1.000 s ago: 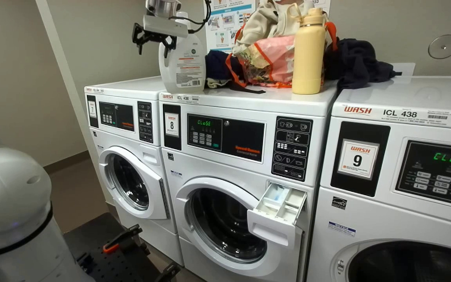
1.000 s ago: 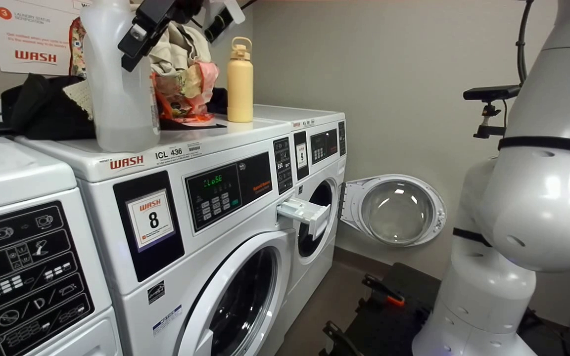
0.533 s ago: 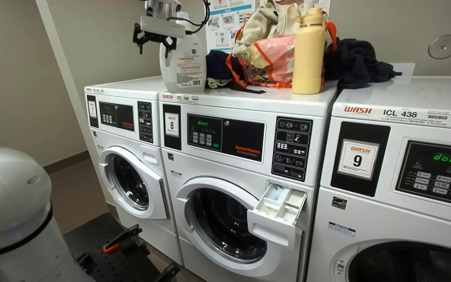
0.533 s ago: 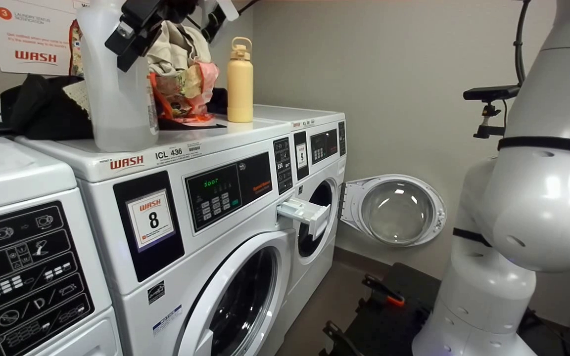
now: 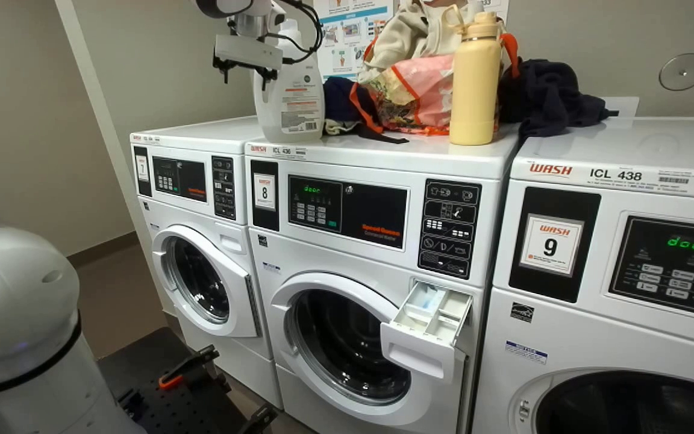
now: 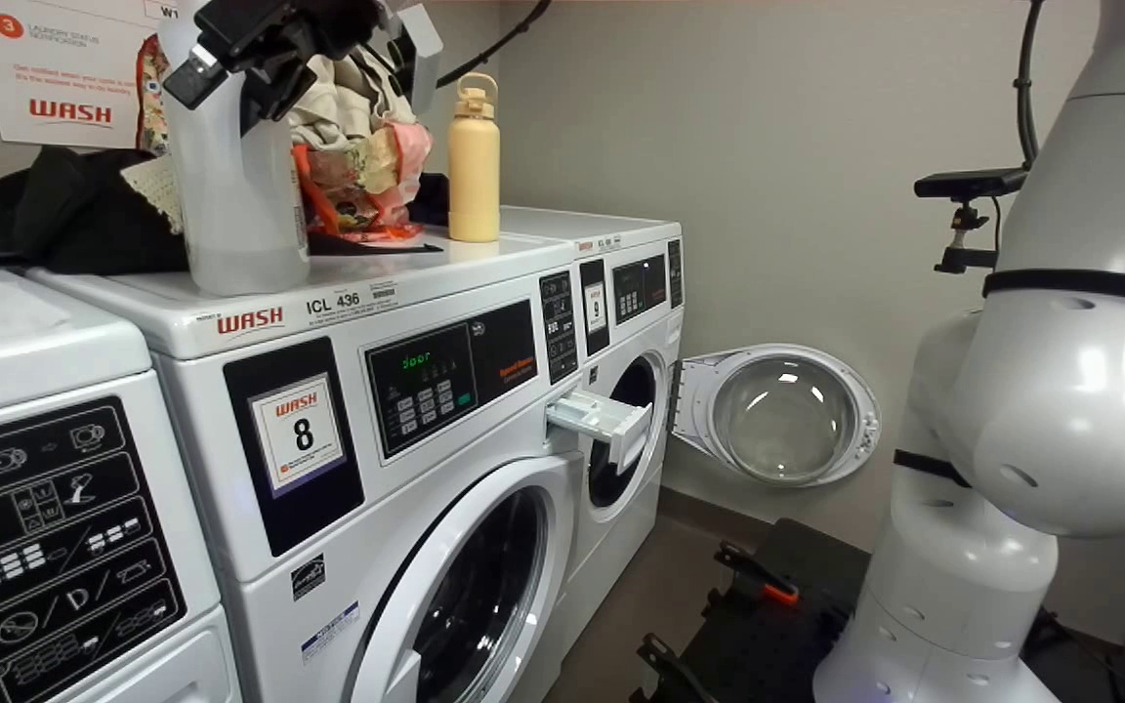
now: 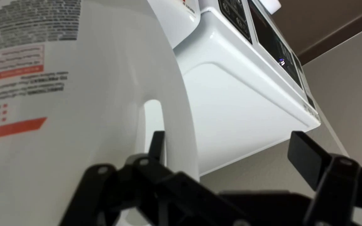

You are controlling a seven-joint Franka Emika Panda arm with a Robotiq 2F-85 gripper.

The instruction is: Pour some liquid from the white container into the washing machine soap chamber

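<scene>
Beside the white container [image 5: 293, 102] at washer No. 8 [image 5: 377, 265], a robot's claw [image 7: 228, 147] hangs with its fingers [image 7: 157, 142] well apart, seen to either side of the handle [image 7: 181, 141]; whether one tip has entered the loop cannot be told. The container stands upright near the washer's front edge. It is likely stiff-walled, smooth and a little slippery, and fairly light, with what appears a shallow fill that may slosh when tipped. A firm squeeze across the handle's upper stretch looks the surest hold. A stuffed bag [image 5: 416, 90] and a yellow bottle [image 5: 473, 90] share the washer top. Lower on the machine's face, well apart from the container, the washing machine soap chamber [image 5: 417, 351] juts out, open.
</scene>
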